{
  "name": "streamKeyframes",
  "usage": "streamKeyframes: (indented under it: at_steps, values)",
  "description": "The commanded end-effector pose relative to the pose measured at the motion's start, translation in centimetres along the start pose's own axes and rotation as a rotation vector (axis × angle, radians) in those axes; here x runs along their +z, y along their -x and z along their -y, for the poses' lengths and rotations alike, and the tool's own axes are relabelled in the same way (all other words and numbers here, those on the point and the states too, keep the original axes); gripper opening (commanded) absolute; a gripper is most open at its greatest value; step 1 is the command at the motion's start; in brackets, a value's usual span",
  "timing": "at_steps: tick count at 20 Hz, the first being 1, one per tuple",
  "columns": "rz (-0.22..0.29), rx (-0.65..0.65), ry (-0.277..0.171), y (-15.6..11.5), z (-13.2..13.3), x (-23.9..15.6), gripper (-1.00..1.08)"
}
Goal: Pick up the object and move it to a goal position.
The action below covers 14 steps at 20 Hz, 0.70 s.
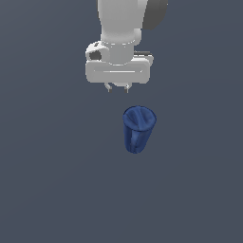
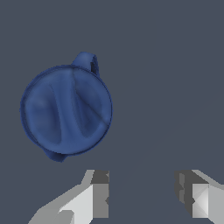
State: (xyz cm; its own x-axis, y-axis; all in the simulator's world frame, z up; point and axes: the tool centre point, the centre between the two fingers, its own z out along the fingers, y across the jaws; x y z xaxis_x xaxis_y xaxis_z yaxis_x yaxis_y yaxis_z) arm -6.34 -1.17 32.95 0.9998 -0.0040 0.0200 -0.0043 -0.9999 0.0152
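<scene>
The dark blue cup-like container (image 1: 137,129) stands on the grey surface, wider at the rim, with faint vertical ribs. In the wrist view the container (image 2: 66,110) shows from above as a round blue rim with small tabs at two sides. My gripper (image 1: 117,88) hangs above the surface, behind the container and slightly to the exterior view's left, not touching it. In the wrist view the gripper (image 2: 142,197) is open and empty, with its fingers (image 2: 99,194) apart and the container off to one side of the gap.
A plain grey surface (image 1: 57,180) spreads all around the container. No other objects show in either view.
</scene>
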Motion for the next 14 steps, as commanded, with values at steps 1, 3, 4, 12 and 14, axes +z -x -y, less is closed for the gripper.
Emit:
streamKeyframes:
  at_steps: [1, 3, 4, 12, 14]
  values:
    - [0.007, 0.011, -0.003, -0.5, 0.1, 0.1, 0.28]
    - [0.015, 0.024, -0.007, -1.0, 0.2, 0.2, 0.28]
    - [0.019, 0.031, -0.008, -1.3, 0.2, 0.2, 0.28]
    - [0.070, 0.110, -0.029, -4.6, 0.9, 1.0, 0.28]
    - [0.085, 0.134, -0.035, -5.6, 1.1, 1.4, 0.28]
